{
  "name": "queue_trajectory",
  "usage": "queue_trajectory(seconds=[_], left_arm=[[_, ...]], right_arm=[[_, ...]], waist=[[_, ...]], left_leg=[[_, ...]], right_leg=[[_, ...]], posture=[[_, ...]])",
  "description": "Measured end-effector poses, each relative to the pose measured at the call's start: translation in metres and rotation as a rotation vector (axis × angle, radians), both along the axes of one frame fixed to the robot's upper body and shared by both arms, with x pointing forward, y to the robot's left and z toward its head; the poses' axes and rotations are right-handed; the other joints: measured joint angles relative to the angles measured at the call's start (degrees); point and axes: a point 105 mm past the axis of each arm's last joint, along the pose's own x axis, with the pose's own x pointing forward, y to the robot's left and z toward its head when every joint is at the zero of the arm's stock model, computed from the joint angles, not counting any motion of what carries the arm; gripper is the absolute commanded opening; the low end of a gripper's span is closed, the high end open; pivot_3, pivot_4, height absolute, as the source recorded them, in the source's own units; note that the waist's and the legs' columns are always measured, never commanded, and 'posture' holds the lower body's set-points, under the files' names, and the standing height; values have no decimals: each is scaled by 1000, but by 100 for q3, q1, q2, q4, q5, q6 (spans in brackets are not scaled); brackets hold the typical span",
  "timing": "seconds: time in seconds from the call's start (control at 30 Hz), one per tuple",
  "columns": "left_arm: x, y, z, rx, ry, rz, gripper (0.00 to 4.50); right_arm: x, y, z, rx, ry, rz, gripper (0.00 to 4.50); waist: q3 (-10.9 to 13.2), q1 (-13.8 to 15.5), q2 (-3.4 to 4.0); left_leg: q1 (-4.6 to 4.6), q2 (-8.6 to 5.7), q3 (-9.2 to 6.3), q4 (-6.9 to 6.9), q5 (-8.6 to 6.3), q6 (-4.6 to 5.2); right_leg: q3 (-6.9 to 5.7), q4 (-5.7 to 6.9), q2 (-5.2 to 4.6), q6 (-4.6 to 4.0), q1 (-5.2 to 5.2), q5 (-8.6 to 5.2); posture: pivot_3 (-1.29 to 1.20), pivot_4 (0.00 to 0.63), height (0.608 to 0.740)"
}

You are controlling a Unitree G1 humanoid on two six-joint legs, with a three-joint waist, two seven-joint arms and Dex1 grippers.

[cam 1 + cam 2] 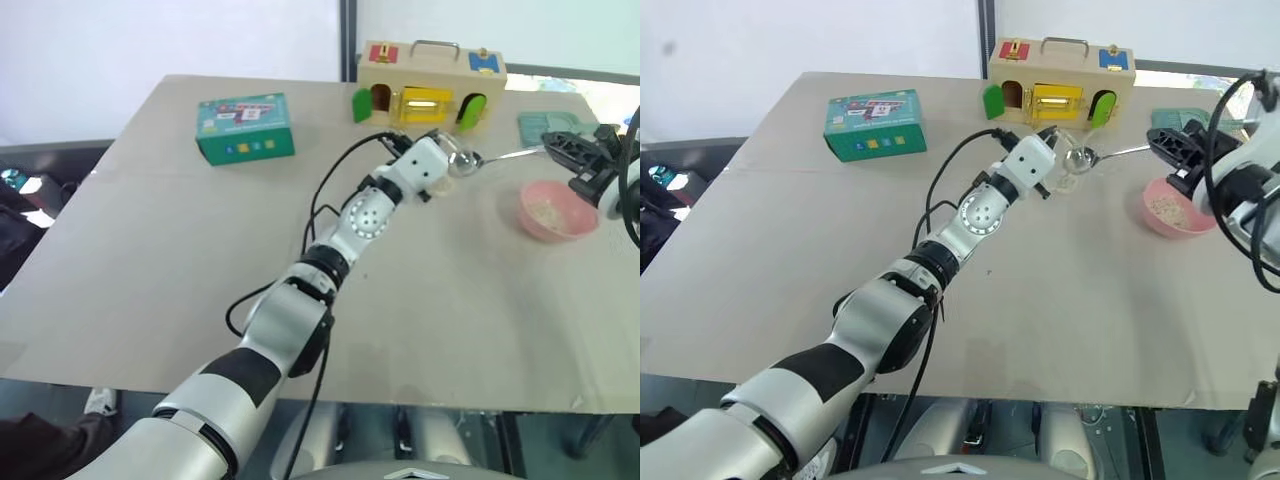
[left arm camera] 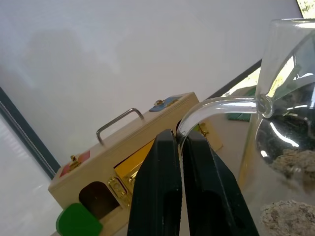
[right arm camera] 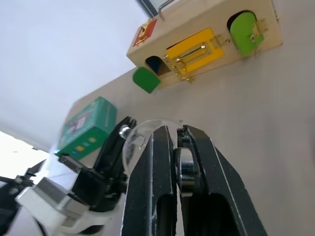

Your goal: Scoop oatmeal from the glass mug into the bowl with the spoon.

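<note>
Left pincer [image 2: 179, 140] pinches glass mug [image 1: 1065, 170] by its handle, oatmeal [image 2: 290, 162] inside. Right pincer [image 3: 172, 140] clamps spoon [image 1: 1110, 154], tip at mug. Bowl [image 1: 1175, 210] sits on surface [image 1: 1090, 300] right of it.

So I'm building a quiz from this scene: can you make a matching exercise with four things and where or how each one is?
Things:
1. mug
2. spoon
3. bowl
4. green box

States:
a. held by the right gripper
b. on the table, oatmeal inside
c. handle pinched by the left gripper
d. far left of the table

Pairs: 1-c, 2-a, 3-b, 4-d
</note>
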Motion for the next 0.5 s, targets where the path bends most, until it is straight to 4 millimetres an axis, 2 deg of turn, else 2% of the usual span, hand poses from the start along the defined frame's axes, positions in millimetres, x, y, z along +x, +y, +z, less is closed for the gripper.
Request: queue_trajectory(seconds=[0.03,0.13,0.17,0.27,0.33,0.43,0.5], left_arm=[[0,0,0,3,-3,-1,22],[-3,-4,0,14,-20,-20,22],[-7,-8,1,17,-29,-36,22],[-11,-12,2,13,-47,-59,22],[-12,-14,1,16,-50,-66,22],[-12,-12,-4,43,-52,-64,22],[-11,-9,-5,44,-53,-54,22]], right_arm=[[-1,2,2,-85,-23,-7,0],[-3,24,3,-438,-102,29,0],[-3,38,-2,-639,-146,65,0],[-3,60,-24,-894,-191,167,0],[-4,69,-38,-961,-195,230,0],[-5,72,-49,-904,-160,287,0],[-3,74,-48,-626,-107,308,0]], waist=[[0,-5,0],[-1,-20,1],[0,-24,1],[1,-18,-2],[1,-18,-2],[1,-8,-4],[2,-5,-12]], left_leg=[[0,0,2,0,1,-1],[0,1,10,0,-1,-1],[-1,2,12,0,-1,-2],[-3,3,7,2,1,-7],[-4,0,8,2,2,-8],[-5,-1,6,4,2,-9],[-4,-2,1,5,3,-10]], right_leg=[[2,-4,1,0,0,0],[11,-6,1,1,-5,-1],[12,-5,2,2,-9,-1],[7,-7,3,2,-9,-1],[10,-6,2,2,-12,-1],[10,-8,1,4,-11,0],[12,-6,1,5,-10,1]], posture=[[0,150,740],[0,150,740],[0,150,740],[0,150,740],[0,150,740],[0,150,740],[0,150,740]])
